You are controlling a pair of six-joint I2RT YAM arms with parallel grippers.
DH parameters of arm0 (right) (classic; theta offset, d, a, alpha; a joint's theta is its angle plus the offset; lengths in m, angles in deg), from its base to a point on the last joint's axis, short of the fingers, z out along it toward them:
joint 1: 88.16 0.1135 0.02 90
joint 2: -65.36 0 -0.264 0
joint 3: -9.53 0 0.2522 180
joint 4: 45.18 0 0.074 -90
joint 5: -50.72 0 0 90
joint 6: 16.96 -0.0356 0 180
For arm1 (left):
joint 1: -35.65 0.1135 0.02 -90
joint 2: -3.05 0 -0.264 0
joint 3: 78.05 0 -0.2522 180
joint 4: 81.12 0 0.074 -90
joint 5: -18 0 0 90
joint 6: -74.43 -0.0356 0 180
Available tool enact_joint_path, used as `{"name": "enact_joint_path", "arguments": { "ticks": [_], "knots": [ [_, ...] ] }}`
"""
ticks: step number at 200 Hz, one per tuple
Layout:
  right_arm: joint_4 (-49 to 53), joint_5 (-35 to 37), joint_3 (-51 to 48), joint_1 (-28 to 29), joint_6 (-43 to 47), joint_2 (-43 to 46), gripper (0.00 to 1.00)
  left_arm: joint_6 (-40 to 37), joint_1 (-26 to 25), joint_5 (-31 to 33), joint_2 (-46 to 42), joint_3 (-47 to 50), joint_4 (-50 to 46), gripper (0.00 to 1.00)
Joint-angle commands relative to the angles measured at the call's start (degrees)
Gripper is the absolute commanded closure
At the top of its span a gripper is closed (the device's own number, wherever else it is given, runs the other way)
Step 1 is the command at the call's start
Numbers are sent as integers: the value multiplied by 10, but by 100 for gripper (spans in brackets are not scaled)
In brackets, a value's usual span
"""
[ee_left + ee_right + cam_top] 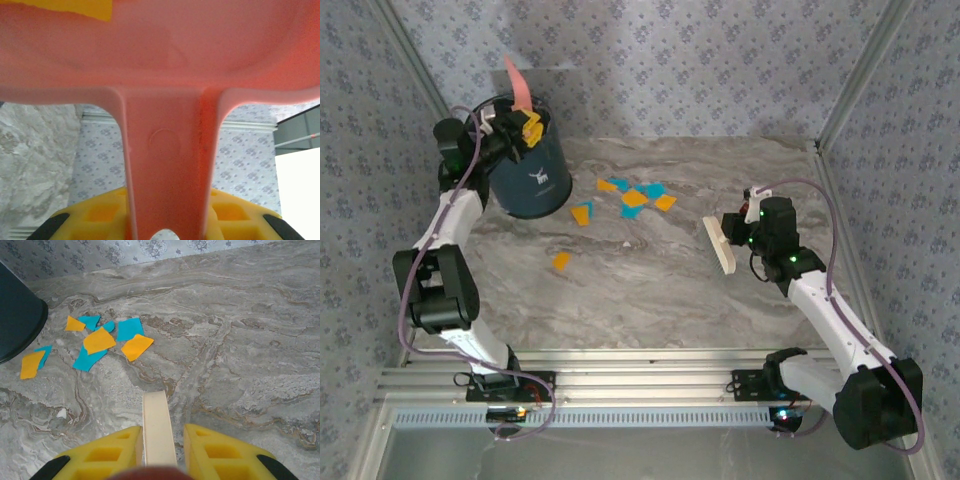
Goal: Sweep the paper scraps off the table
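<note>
- Top external view: the left tool (525, 125) is pressed onto the handle of the pink dustpan (517, 85). The pan stands steeply tilted over the dark bucket (530, 180) at the far left of the counter (650, 300). This attitude suits tipping collected pieces into the bucket.
- Same view: the right tool (738, 230) pinches a cream brush (720, 247), held low over the counter and well apart from the paper scraps (632, 197). The scraps lie loose on the counter between bucket and brush, with one orange piece nearer the arms.
- Left wrist view: yellow fingers (95, 217) clamp the dustpan handle from both sides, which steadies the pan against twisting. An orange-yellow piece (75, 7), probably a scrap, shows at the pan's upper edge.
- Right wrist view: the fingers (220, 450) close on the narrow back of the brush, aiming it at the scrap cluster (110, 342), which lies near the bucket wall. By judgement, most scraps are not yet swept.
</note>
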Motion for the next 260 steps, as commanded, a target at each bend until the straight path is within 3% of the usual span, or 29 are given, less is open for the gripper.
{"name": "enact_joint_path", "arguments": {
  "ticks": [1,79,234,260],
  "knots": [
    [-8,2,-1,4,-12,0,100,67,3,10,6,11,101,100],
    [-5,4,-1,5,-12,1,100,117,2,30,-5,41,149,100],
    [-5,15,-10,10,-12,7,100,115,-17,25,-64,64,176,100],
    [-4,14,-10,10,-13,7,100,143,-18,39,-61,71,197,100]
  ]
}}
